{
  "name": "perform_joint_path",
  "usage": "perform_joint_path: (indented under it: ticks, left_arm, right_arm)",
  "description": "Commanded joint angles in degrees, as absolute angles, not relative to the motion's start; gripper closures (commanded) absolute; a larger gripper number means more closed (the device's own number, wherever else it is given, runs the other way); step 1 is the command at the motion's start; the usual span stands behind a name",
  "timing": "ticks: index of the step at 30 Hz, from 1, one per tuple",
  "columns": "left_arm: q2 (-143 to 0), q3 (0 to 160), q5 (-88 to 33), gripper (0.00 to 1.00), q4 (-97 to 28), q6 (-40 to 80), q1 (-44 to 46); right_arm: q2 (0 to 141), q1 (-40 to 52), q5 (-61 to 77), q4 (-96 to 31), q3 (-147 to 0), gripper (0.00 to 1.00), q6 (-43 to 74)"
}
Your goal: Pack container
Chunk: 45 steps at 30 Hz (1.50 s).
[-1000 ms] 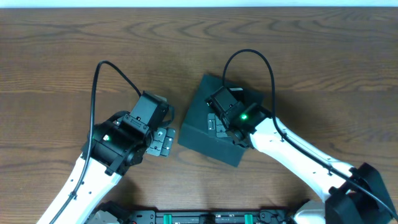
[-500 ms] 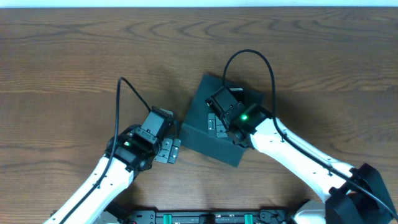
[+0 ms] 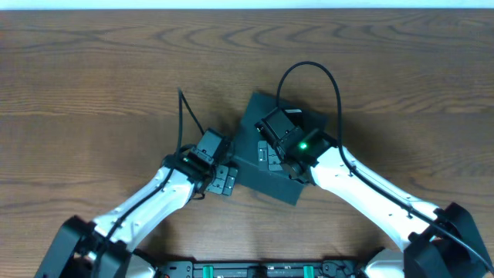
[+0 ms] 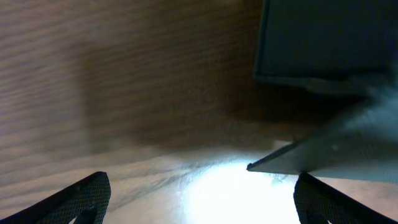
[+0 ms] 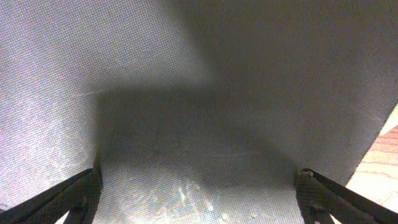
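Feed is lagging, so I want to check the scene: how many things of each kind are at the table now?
Container: 1
Arms: 2 (left arm, right arm)
Total: 3

- My left arm (image 3: 147, 203) reaches in from the near-left corner, angled up and to the right.
- My left gripper (image 3: 226, 179) points down. In its wrist view both fingers (image 4: 90, 194) sit at the frame's lower corners, spread wide.
- My right arm (image 3: 363, 190) stretches in from the near-right corner toward the centre.
- My right gripper (image 3: 266, 152) faces down, its fingers (image 5: 78, 190) equally wide apart.
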<state>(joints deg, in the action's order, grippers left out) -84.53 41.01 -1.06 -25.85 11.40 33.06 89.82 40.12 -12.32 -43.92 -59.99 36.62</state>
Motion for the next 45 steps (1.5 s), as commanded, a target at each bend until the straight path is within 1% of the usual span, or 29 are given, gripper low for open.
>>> perform_joint_path:
  ticks: [1,15,22,27,36,39,41,45]
  left_arm:
    - [-86.08,40.86,-1.74,0.05,-24.23,11.57,33.04]
    - [-86.89,40.86,-1.52,0.05,-17.12,10.09,33.04]
    - [-86.89,40.86,-0.89,0.05,-13.34,6.39,33.04]
    - [-86.89,40.86,-0.23,0.05,-11.88,6.17,33.04]
    - [-86.89,40.86,1.45,0.05,-11.84,6.17,33.04]
    - [-86.48,40.88,-1.37,0.05,-13.28,6.46,33.06]
    - [-85.17,40.95,-3.2,0.05,-14.87,6.98,33.06]
    - [-79.79,41.21,-3.05,0.04,-17.04,8.34,33.06]
  right_arm:
    - [92.92,40.53,-10.66,-44.16,-57.3,0.01,36.36]
    - [92.92,40.53,-10.24,-44.14,-57.3,0.01,36.36]
    - [92.92,40.53,-10.26,-44.12,-57.3,0.01,36.36]
    - [92.92,40.53,-10.28,-43.99,-57.3,0.01,36.36]
    - [92.92,40.53,-10.26,-42.83,-57.3,0.01,36.36]
    - [92.92,40.53,-10.28,-42.74,-57.3,0.01,36.36]
    - [92.92,40.53,-10.31,-42.76,-57.3,0.01,36.36]
    - [92.92,40.51,-10.74,-42.74,-57.3,0.01,36.36]
